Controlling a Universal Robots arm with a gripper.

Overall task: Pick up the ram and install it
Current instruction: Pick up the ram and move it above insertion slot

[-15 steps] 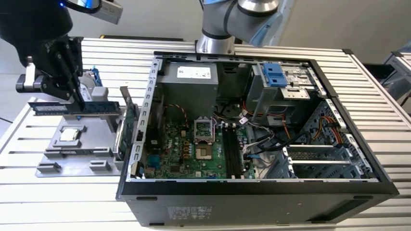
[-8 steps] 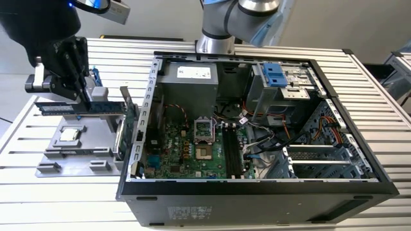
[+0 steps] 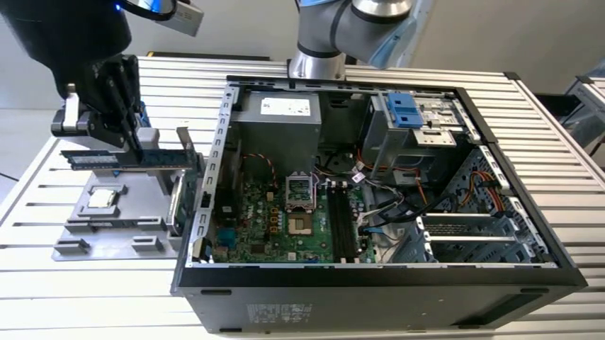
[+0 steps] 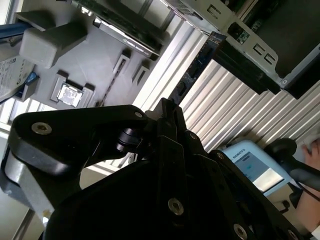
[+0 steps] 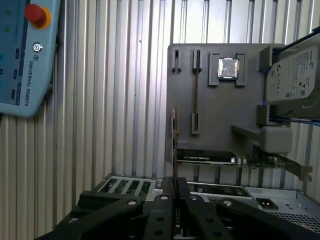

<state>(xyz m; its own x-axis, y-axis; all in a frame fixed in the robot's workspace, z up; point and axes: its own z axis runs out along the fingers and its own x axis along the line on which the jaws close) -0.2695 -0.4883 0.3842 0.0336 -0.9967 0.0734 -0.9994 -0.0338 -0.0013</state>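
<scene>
Ram (image 3: pixel 95 161), a thin green stick with a label, is held level and on edge, lifted clear of the gray tray (image 3: pixel 118 227). Whether it hangs over the tray's edge or just beside it cannot be told. The stick is pinched near its middle by the black gripper (image 3: pixel 134 152), whose jaws are pressed against its two faces.

In the first wrist view the ram (image 5: pixel 174 145) is seen edge-on as a thin line rising from the closed gripper (image 5: pixel 174 187), along one side of the tray (image 5: pixel 220 110). In the second wrist view the ram (image 4: pixel 195 65) runs out from the gripper (image 4: pixel 170 107) past the tray (image 4: pixel 95 65).

A square processor chip (image 3: pixel 102 199) is seated in a pocket on the tray. An expansion card (image 3: pixel 186 166) stands upright at the tray's side nearest the open computer case (image 3: pixel 378 283), which lies just beside the tray, on the exterior view's right of it. A green motherboard (image 3: pixel 274 227) with long black slots (image 3: pixel 342 219) is seen inside the case. A silver hard drive (image 5: pixel 295 75) with blue rails rests at one corner of the tray. A teach pendant (image 5: pixel 20 60) lies on the slatted table (image 3: pixel 567 142), well apart from the tray.
</scene>
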